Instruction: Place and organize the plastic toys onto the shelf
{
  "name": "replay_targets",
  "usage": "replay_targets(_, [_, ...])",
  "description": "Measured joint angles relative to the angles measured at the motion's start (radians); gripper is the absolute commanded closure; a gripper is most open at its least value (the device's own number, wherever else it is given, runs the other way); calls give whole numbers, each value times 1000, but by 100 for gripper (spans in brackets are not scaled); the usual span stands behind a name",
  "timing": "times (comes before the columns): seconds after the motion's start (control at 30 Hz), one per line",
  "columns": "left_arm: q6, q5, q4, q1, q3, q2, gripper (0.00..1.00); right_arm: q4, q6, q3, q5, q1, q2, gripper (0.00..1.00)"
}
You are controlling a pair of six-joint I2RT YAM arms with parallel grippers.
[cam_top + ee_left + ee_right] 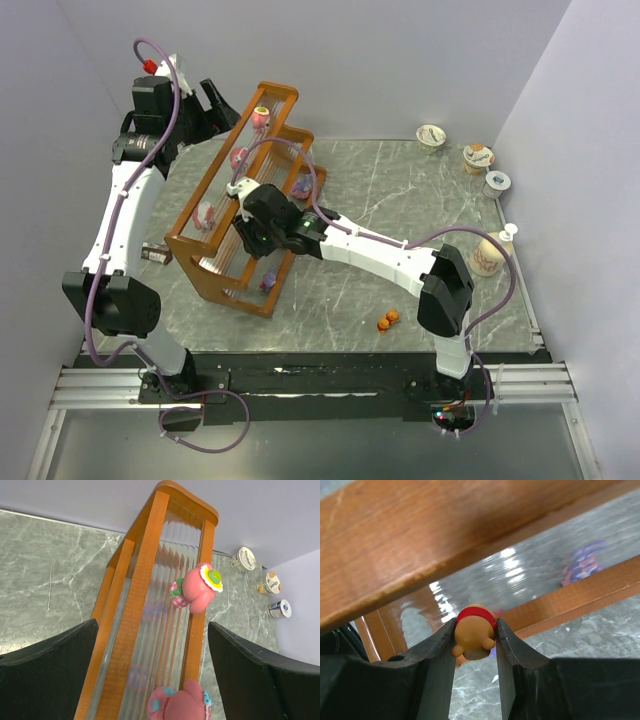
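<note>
The right tool (475,630) grips an orange toy (474,639) just beside a rail of the shelf (445,545); the ribbed tier lies ahead, past it; the left tool (152,625), spread wide, overlooks the top tier.

The shelf (145,580) is orange-brown wood with ribbed, glassy tiers. The worktop (50,565) is grey-green marble veined in pale lines. A pink toy (197,590) bears a white-and-yellow flower with a green centre, plus a pink checked patch edged green. The black right claw (475,630) clamps a tan-orange toy (470,641) banded in red. At 4 o'clock of the shelf lie two small orange toys (388,320).
</note>
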Motion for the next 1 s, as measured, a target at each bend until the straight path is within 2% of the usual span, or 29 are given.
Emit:
replay_targets(0.2, [0,0,2,0,-10,-9,4,50,3,-20,10,11,-1,100])
replay_targets(1.0, [1,-8,-1,0,-38,-11,4,385,16,-295,37,20,-87,100])
